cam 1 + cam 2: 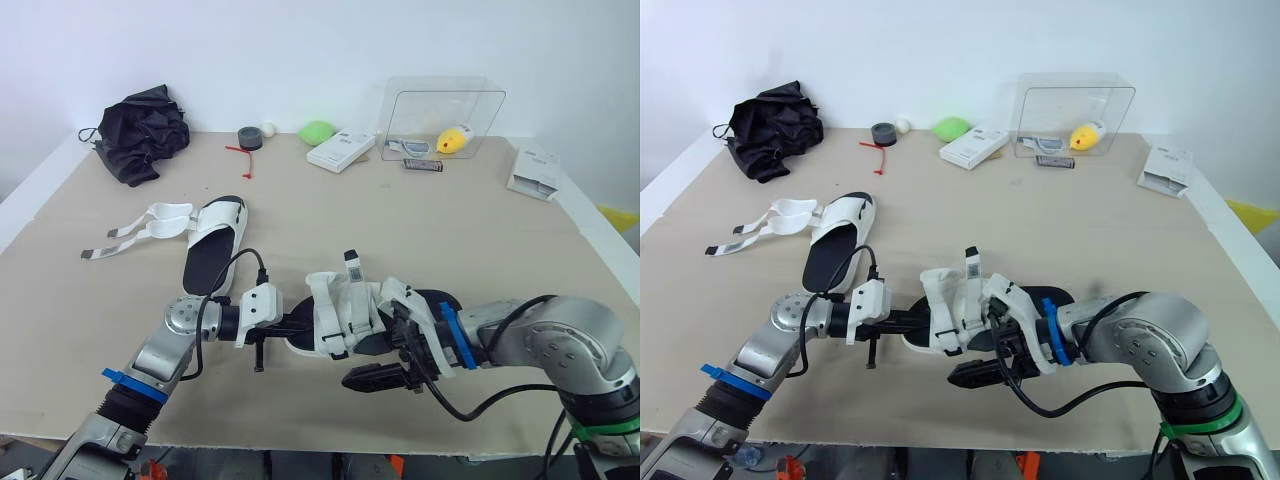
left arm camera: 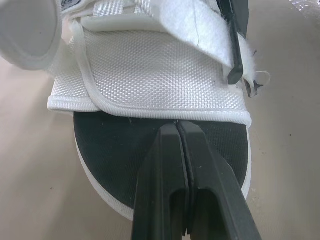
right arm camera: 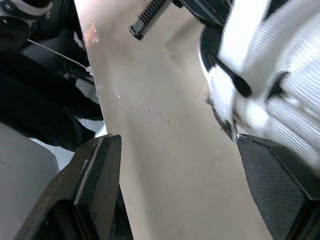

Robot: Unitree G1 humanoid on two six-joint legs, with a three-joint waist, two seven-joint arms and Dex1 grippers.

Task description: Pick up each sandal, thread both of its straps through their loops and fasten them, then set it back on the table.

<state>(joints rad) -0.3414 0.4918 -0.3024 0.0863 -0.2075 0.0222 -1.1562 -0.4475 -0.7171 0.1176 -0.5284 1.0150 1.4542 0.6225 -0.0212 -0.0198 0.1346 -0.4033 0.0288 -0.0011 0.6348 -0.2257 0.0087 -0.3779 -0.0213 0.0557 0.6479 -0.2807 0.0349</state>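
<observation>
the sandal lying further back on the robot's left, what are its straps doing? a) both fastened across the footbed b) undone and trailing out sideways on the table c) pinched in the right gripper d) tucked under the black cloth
b: the sandal lies with its black footbed bare, and its straps are open, spread flat on the table to the robot's left of it.

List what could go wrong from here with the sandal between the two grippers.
1. The right gripper is open, and the left gripper is shut with its tips merely against the sandal. Nothing appears to clamp it, so a push may slide it away.
2. It sits near the front edge of the table and could be nudged off.
</observation>
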